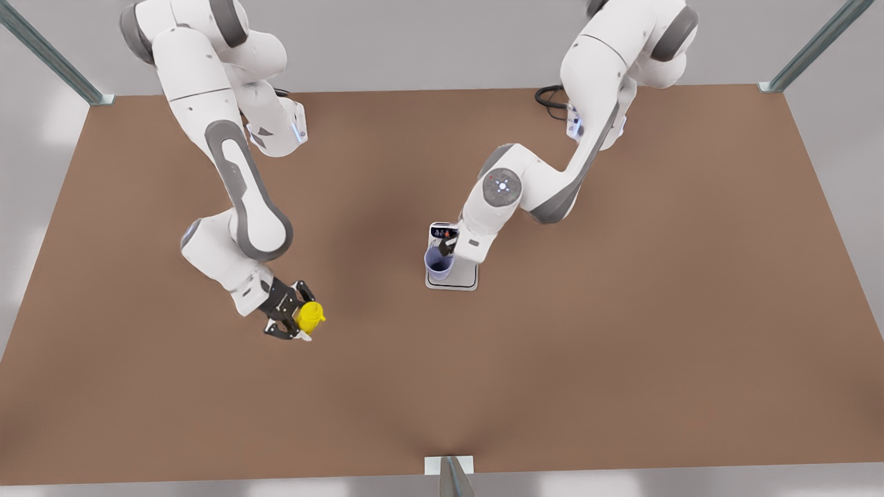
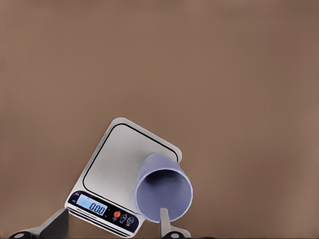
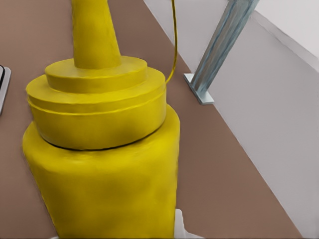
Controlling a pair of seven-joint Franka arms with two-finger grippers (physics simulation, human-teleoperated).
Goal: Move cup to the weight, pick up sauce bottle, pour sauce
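Note:
The lavender cup [image 1: 438, 264] [image 2: 164, 191] stands upright on the silver-grey weight [image 1: 461, 279] [image 2: 119, 159] near the table's middle. The weight's display reads 0.00. My left gripper [image 1: 445, 247] [image 2: 109, 226] hangs just above them, open, with one finger [image 2: 165, 224] at the cup's rim and the other well off to the side. Towards the front view's left, the yellow sauce bottle [image 1: 312, 314] [image 3: 104, 149] stands upright, nozzle up. My right gripper [image 1: 304, 319] is shut on its body, and one pad [image 3: 182, 226] lies against its side.
The brown table [image 1: 621, 345] stretches wide around both spots. Metal frame posts [image 1: 452, 476] [image 3: 219, 50] stand at the table's edges and corners. A black cable [image 1: 549, 96] lies by the base of the arm on the front view's right.

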